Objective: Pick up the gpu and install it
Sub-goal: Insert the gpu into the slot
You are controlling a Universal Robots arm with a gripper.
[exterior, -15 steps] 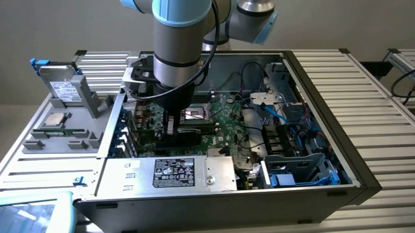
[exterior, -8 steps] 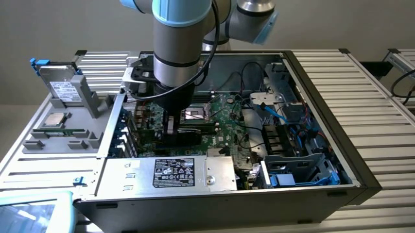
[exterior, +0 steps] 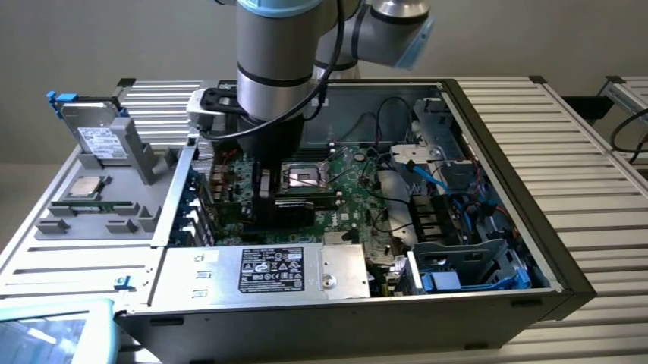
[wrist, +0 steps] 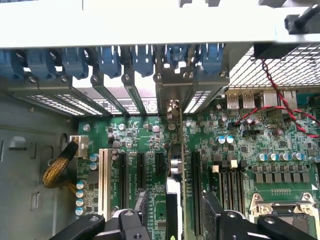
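- GPU, a flat green circuit-board card (wrist: 175, 195) with a silver metal end bracket, stands on edge in a black slot of the green motherboard (wrist: 240, 145), bracket up against the case's rear slot row.
- Black gripper (wrist: 172, 225) hovers just above the card, jaws spread wide, holding nothing.
- Open grey computer case (exterior: 506, 189) surrounds the board.

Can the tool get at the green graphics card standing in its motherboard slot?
Probably yes: the open tool hangs directly over the green edge-on gpu card, one of its fingers on either side, nothing between.
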